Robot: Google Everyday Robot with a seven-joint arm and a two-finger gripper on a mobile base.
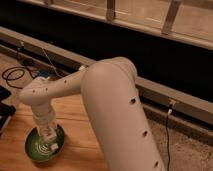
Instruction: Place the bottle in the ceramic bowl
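Observation:
The green ceramic bowl [35, 150] with pale swirl marks sits on the wooden table at the lower left. My gripper [49, 136] hangs straight down from the white arm, right over the bowl's middle and above its rim. A small whitish shape [52, 145] below the gripper, over the bowl's inside, looks like the bottle. The gripper hides most of it, and I cannot tell whether it is held or resting in the bowl.
The wooden table [80, 150] runs from the lower left. A dark object [5, 112] lies at its left edge. Black cables [15, 75] lie on the floor at the left. A grey ledge [170, 97] runs behind, with a thin cable [167, 135] over speckled floor at right.

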